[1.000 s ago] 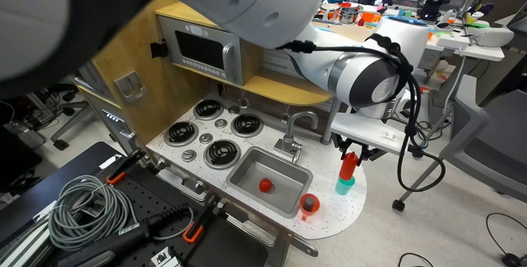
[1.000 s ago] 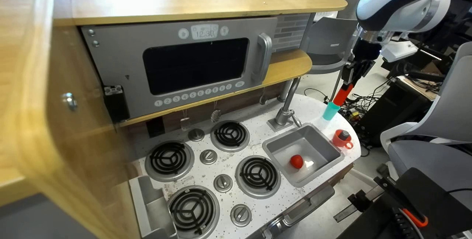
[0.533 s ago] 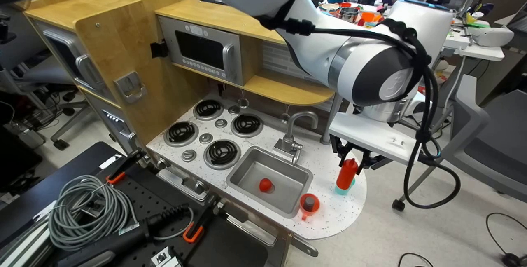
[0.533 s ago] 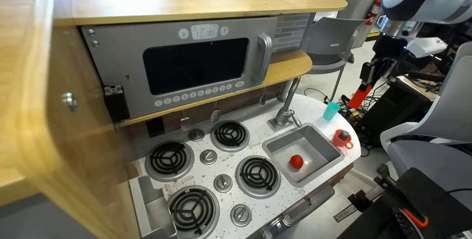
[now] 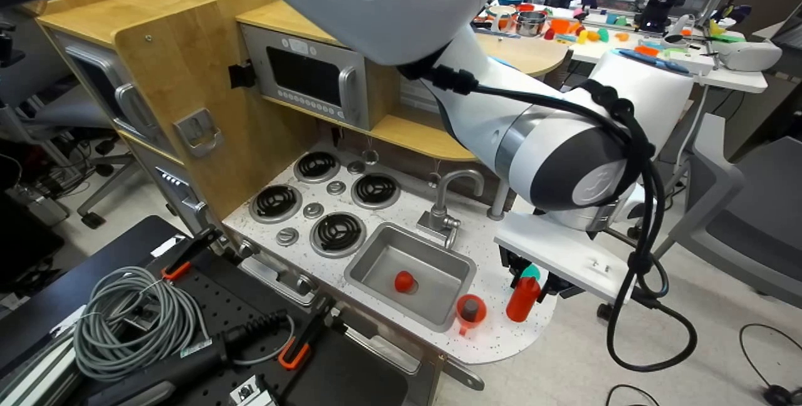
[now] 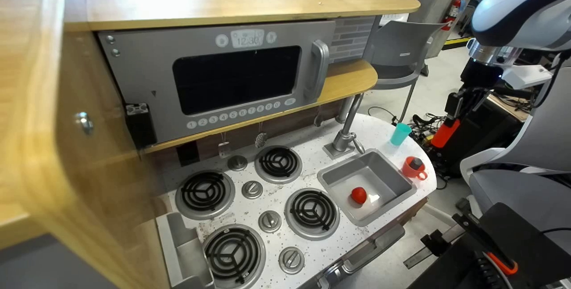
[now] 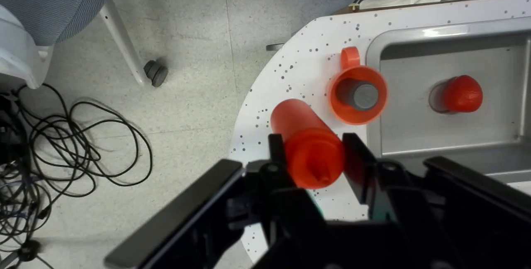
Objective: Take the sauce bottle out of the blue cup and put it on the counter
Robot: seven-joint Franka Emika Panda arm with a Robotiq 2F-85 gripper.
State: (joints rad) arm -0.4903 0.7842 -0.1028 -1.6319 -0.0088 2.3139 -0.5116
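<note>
Sauce bottle (image 5: 524, 301), direction: nozzle end up, toward the gripper (image 7: 313, 146); base down and away from it.
Sauce bottle, long axis: nearly upright, though it looks slanted in both exterior views; in the wrist view the nozzle end is the near one and the base the far one.
Sauce bottle, place: in the air, clear of the blue cup (image 6: 400, 134), on the side of the sink (image 7: 415, 134) away from the burners (image 6: 312, 211).
Sauce bottle, to the gripper: between the two fingers (image 7: 277, 148), nozzle end set back between them, base reaching past the fingertips.
Sauce bottle, count: one.
Gripper: one, pinching the bottle by its upper part, a finger on each side.
Blue cup: one, upright on the counter (image 6: 377, 125), mouth up, past the sink on the side away from the burners.
Orange-red cup (image 6: 409, 171): one, single handle, upright, just beside the sink; whether it touches the rim I cannot tell.
Grey-topped piece (image 7: 366, 96): one, inside the orange-red cup.
Round red piece (image 7: 462, 94): one, on the floor of the sink.
Faucet (image 5: 441, 202): one, behind the sink.
Burners: four, across the sink from both cups.
Knobs (image 6: 270, 221): four, among the burners.
</note>
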